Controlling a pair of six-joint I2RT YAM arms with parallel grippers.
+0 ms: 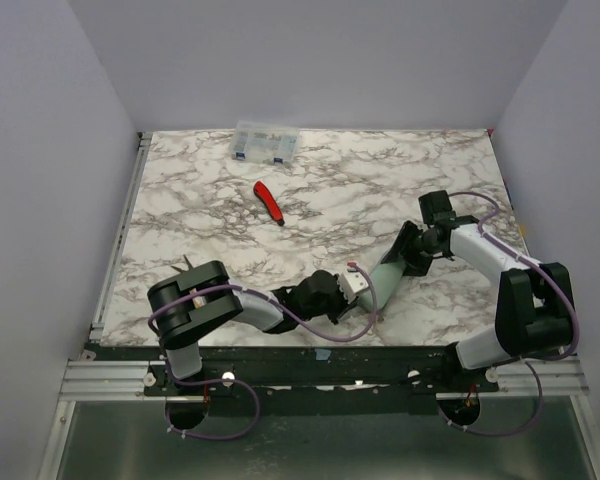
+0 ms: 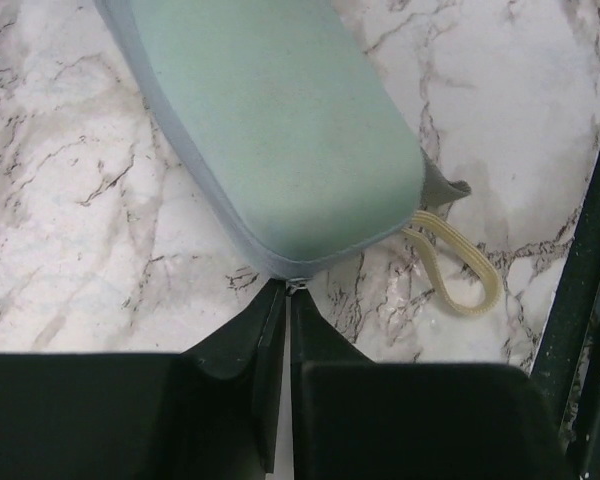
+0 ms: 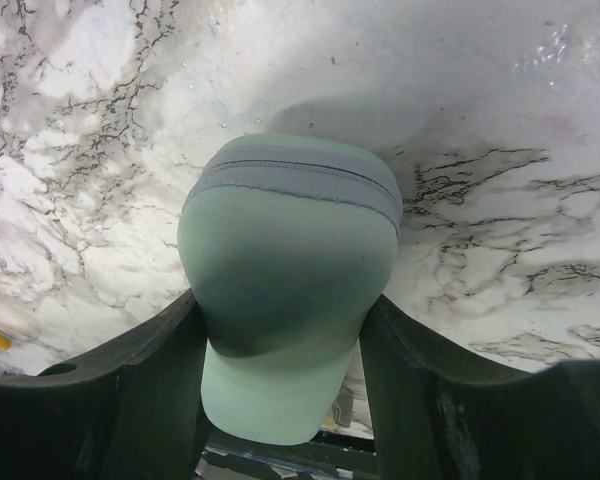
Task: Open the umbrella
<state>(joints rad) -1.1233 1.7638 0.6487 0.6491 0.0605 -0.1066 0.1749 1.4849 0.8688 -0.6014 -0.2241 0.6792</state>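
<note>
I read the umbrella [image 3: 285,260] sleeve as soft matt mint cloth, smooth, with a stitched grey seam band. Its strap [image 2: 460,270] is ribbed woven beige webbing. The worktop [image 3: 500,120] is glossy and marble-look, throwing glare. The left tool [image 2: 286,295] and right tool [image 3: 282,300] look like matt black plastic. Towards the far edge, the screwdriver [image 1: 268,201] handle is shiny red plastic and the box [image 1: 265,141] is clear plastic.

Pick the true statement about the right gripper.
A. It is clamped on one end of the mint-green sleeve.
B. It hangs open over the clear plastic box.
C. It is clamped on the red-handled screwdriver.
A: its wrist view shows the right gripper closed against both sides of the mint-green sleeve; the red-handled screwdriver lies apart, farther back on the table.
</note>
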